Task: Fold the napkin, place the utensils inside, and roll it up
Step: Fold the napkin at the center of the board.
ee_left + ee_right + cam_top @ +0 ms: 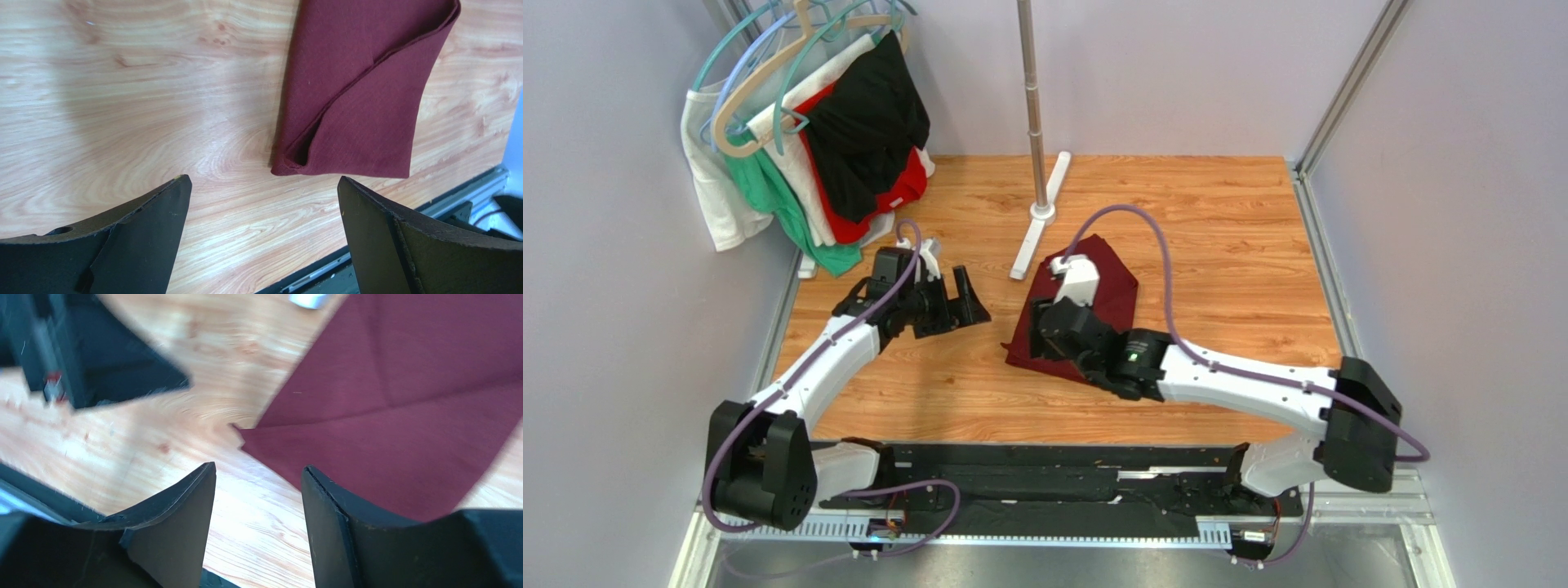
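At the left, the left gripper (263, 178) hangs over the bare wooden table (1234, 233). Its jaws are spread wide. It holds nothing and touches nothing.

To its right, near but apart from it, lies the napkin (1120, 272). This is dark maroon cloth, already folded into a slanted, layered shape near the middle of the table. Its long axis seems to run from a near-left corner toward the far right. From the left wrist, we see it ahead and to the right of the jaws, with an open fold facing them.

Further right, the right gripper (258, 468) hovers at the napkin's near-left corner. Its jaws are partly open with nothing between them. The pointed corner lies just ahead of the fingertips. We cannot tell whether the right-hand finger brushes the cloth.

We judge the right arm much the nearer to the napkin. We find no spoon in any view, so whatever move comes next turns on that corner.
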You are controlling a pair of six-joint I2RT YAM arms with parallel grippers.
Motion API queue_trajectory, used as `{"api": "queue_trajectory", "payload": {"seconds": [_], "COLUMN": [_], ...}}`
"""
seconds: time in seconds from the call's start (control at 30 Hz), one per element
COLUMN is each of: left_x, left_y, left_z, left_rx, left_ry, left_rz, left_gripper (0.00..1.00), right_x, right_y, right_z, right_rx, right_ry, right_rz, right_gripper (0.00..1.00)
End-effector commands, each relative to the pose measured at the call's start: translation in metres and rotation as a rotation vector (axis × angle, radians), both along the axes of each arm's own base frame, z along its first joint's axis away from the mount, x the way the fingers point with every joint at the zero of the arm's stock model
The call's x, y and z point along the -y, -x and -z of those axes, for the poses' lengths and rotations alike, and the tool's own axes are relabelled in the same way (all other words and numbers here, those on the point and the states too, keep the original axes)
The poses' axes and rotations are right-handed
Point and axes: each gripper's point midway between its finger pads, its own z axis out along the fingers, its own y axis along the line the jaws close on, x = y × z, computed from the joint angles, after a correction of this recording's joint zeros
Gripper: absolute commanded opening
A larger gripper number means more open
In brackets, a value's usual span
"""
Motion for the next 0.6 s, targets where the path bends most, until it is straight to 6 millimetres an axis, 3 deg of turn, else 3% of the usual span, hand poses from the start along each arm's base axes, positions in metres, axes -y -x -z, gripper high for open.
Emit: {"api": "queue_trajectory", "payload": {"seconds": [0.0,0.07,0.3,0.57], "left_x": [0.031,0.04,0.048,0.056], "left_y": [-0.005,-0.003,-0.003,-0.001], "left_z": [-0.003,0.001,0.02,0.042], "left_rx": [0.063,0.058,0.056,0.022], "left_ry": [0.111,0.13,0.136,0.181], "left_rz": [0.079,0.1,0.137,0.155], "left_gripper": [0.98,0.98,0.98,0.95], "right_x": [0.066,0.088,0.15,0.151], "right_y": [0.003,-0.002,0.024,0.028], "right_z": [0.038,0.042,0.07,0.096], "right_rx": [-0.193,-0.251,-0.355,-0.457], "right_ry": [0.005,-0.074,-0.167,-0.284], "right_rz": [0.156,0.238,0.375,0.404], "right_gripper": [0.58,0.59,0.68,0.69]}}
